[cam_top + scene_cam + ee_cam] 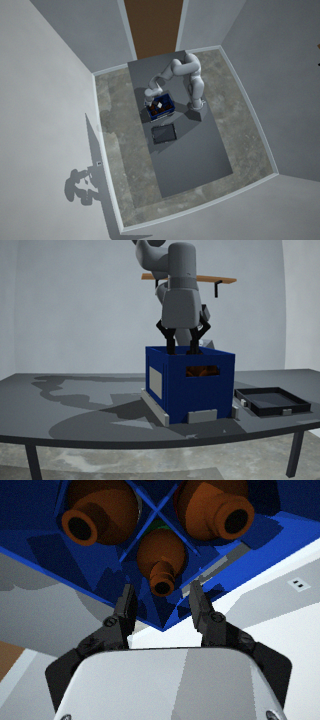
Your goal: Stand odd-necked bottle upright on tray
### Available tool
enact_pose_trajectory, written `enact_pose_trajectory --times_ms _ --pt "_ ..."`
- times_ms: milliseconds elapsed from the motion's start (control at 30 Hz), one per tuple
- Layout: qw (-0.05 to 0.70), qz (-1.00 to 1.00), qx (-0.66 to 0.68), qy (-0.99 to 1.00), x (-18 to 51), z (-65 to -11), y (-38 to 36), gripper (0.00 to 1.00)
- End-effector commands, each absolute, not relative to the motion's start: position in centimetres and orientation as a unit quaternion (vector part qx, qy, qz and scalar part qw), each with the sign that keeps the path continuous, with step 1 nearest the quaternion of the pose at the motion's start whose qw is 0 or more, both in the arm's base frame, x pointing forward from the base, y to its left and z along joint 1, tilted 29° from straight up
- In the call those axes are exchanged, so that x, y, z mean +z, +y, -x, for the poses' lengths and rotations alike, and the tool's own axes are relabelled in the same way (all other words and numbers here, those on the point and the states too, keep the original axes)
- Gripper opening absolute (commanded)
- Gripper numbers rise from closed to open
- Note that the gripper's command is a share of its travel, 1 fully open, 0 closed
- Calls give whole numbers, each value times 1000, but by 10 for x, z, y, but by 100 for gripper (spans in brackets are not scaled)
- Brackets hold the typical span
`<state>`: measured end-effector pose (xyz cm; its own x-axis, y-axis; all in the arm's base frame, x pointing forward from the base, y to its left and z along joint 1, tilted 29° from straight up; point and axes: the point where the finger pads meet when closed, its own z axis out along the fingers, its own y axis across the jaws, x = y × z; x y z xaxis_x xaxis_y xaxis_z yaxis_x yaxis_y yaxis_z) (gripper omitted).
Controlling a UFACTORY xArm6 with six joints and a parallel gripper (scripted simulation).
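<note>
Broadly, a long dark table (pixel 77 405) fills the middle of a grey-walled room, with a grey robot arm (pixel 195 85) bolted near one long edge and bent over toward a blue crate (pixel 196 395). The crate stands level on the table top, hemmed in by pale grey stop blocks (pixel 202 416) along its base, and brown glass shows through the handle slot in its front wall. Just beside it, apart from it, lies a shallow black tray (pixel 297 406) with nothing standing in it.

Inside the crate, blue dividers (pixel 150 506) split the space into cells, and brown bottles stand upright in them. The wrist view shows three: a wide-mouthed bottle on the left (pixel 97 515), another wide one on the right (pixel 215 510), and between them a bottle with a narrower neck (pixel 161 560) in the cell nearest the crate corner.

The gripper (pixel 161 600) hangs over that corner with its black fingers spread apart and nothing between them. The narrow neck's mouth sits in line with the gap, slightly beyond the fingertips. From the side, the fingertips dip just past the crate's top rim.
</note>
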<state>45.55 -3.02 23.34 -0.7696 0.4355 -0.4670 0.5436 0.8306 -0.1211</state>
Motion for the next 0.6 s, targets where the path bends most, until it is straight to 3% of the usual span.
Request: enact_pose_trajectory --times_ms 0,567 --pt "217 -263 -125 932 232 -458 -31 65" --pt "217 -263 -125 932 216 -464 -37 65"
